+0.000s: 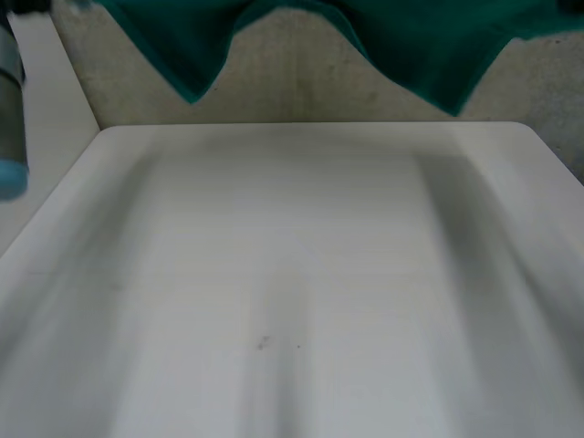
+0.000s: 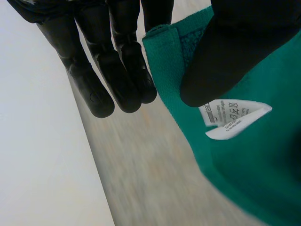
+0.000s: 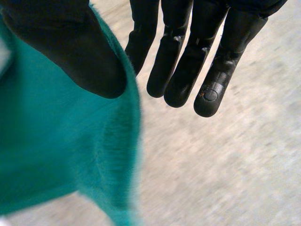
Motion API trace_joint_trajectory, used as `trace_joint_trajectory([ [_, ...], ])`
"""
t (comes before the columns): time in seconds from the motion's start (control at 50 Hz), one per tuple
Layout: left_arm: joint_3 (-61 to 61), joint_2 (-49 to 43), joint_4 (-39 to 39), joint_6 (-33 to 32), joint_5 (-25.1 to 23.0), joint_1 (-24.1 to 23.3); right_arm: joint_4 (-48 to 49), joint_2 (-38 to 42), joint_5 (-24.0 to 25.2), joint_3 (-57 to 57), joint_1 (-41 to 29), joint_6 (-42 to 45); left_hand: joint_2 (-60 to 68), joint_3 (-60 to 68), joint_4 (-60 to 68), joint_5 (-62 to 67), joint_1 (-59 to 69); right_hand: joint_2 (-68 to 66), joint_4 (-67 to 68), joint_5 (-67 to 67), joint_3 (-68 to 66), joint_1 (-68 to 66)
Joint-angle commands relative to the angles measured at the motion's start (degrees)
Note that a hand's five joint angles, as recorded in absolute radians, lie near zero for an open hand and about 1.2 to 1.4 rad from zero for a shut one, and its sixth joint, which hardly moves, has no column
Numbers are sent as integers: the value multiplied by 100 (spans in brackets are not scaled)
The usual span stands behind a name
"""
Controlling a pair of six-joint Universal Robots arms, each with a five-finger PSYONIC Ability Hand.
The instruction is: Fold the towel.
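Observation:
The green towel (image 1: 420, 46) hangs in the air beyond the far edge of the white table (image 1: 292, 274), its lower edge drooping in two points. In the left wrist view my left hand (image 2: 117, 80) pinches a hemmed towel (image 2: 244, 169) corner between thumb and straight fingers, right by a white care label (image 2: 235, 115). In the right wrist view my right hand (image 3: 188, 70) pinches another part of the towel's (image 3: 56, 155) edge under its thumb, while the other fingers stay straight and free.
My left arm (image 1: 9, 109) rises at the table's left side. A speckled grey wall stands behind the table's far edge. A white surface (image 2: 37, 141) runs beside the left hand.

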State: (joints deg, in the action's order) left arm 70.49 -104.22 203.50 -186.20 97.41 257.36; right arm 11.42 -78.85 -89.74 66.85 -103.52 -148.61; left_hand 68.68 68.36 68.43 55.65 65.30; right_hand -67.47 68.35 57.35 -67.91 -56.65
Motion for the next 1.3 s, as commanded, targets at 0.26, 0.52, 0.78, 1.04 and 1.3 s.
trace_joint_trajectory([
  [0.26, 2346, -1109, -90, -65, -363, 7, -87, 1513, 422, 1762, -142, 104, 1132, 1164, 1157, 1435, 1470, -1253, 1165, 1265, -1209, -2335],
  [0.52, 3760, 507, -2339, -1058, -345, 473, -3177, 355, 352, 2726, -19, 2298, 1132, 1164, 1157, 1435, 1470, -1253, 1165, 1265, -1209, -2335],
  [0.78, 3894, 1309, -2763, -1410, -398, 324, -2690, 352, 379, 2641, 474, 2900, 1132, 1164, 1157, 1435, 1470, -1253, 1165, 1265, -1209, -2335],
  [1.04, 1820, -1389, -1234, -1366, 58, -274, -1696, 2085, 370, 1014, 60, 1985, 1132, 1164, 1157, 1435, 1470, -1253, 1165, 1265, -1209, -2335],
  [1.3, -61, -3024, -1049, -1419, 464, -353, -791, 3877, 141, -944, -63, 2038, 1132, 1164, 1157, 1435, 1470, -1253, 1165, 1265, -1209, -2335],
])
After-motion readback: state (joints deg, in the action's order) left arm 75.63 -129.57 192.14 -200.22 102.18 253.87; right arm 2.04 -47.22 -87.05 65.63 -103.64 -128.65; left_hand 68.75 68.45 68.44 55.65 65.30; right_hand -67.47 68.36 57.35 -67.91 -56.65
